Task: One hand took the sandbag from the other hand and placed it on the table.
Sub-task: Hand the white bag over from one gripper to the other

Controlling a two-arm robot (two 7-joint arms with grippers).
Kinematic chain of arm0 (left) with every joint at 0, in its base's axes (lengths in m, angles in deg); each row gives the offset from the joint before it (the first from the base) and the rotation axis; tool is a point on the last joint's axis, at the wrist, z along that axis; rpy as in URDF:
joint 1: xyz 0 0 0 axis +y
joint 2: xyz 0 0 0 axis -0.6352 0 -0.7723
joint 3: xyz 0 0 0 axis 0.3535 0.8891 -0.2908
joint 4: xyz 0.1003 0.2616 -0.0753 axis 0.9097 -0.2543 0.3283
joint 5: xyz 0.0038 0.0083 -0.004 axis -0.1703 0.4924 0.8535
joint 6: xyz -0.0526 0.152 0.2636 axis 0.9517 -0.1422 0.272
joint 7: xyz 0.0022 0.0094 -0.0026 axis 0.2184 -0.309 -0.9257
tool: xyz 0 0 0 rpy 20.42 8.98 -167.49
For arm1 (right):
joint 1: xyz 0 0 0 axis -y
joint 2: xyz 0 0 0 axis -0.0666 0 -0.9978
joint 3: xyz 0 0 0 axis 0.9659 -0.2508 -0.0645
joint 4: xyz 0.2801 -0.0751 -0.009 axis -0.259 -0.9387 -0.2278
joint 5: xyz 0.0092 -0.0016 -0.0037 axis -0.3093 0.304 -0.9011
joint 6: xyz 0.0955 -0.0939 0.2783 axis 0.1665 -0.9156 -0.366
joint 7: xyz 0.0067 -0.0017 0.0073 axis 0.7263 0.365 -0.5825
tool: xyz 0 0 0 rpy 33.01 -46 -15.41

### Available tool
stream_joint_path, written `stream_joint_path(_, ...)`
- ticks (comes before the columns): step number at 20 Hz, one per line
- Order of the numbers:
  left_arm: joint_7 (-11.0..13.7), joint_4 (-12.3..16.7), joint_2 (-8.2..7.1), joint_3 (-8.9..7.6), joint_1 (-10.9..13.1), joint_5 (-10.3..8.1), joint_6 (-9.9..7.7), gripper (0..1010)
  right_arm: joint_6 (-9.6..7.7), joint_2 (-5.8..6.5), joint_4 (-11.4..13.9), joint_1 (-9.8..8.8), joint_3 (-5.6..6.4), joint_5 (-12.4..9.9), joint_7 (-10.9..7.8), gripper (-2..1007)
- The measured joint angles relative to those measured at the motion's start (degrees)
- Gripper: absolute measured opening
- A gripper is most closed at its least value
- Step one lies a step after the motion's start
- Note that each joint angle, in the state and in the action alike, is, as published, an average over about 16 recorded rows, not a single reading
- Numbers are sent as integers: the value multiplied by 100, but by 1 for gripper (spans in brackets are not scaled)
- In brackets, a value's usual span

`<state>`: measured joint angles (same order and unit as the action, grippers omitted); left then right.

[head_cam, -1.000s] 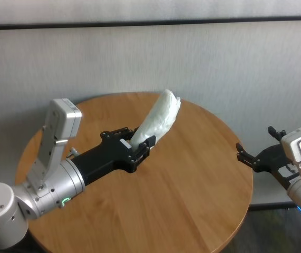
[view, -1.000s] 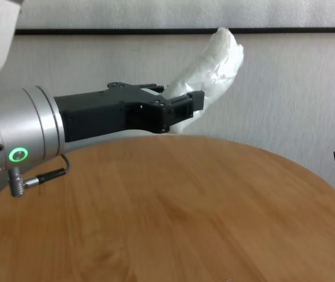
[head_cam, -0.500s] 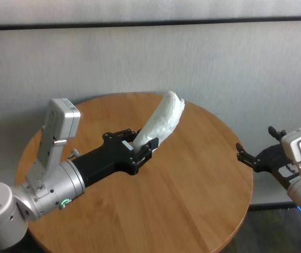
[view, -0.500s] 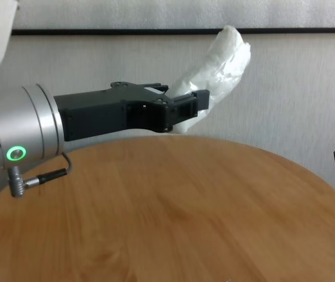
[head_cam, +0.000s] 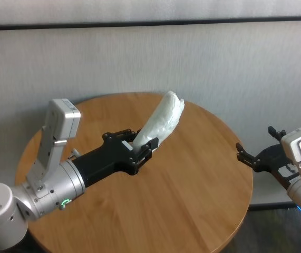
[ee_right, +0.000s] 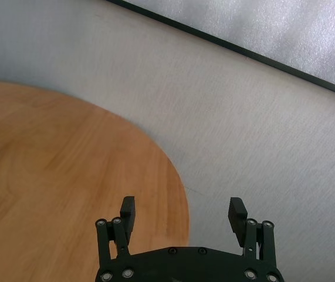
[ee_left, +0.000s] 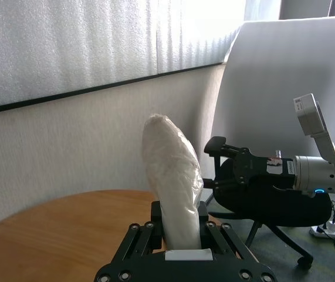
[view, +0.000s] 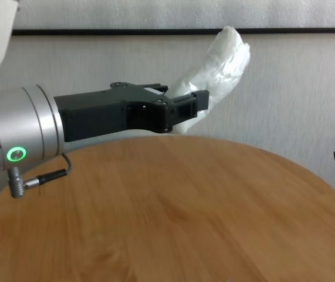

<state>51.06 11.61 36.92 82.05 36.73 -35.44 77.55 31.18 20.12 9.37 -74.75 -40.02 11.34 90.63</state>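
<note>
The left gripper (head_cam: pixel 141 149) was pinching the lower end of the sandbag (head_cam: pixel 163 119), its fingers (view: pixel 186 107) pressed against the bag's sides. The white crinkled bag rose out of the grip at a slant, its free end up and toward the far side, held in the air above the round wooden table (head_cam: pixel 192 184) and touching nothing else. The wrist behind it showed a green ring light (view: pixel 17 154) with a cable plug (view: pixel 18 184) beside it. The right gripper (head_cam: pixel 250 158) hung off the table's right edge, well apart from the bag, its fingers (ee_right: pixel 128 213) spread wide and holding nothing. An office chair (ee_left: pixel 273 205) stood behind it.
</note>
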Motion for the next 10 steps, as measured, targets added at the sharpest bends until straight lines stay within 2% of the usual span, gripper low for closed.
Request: stream_joint_path(10, -14, 3, 5, -4, 6, 19, 7, 345, 0, 0, 0, 0, 0, 0, 0, 1001)
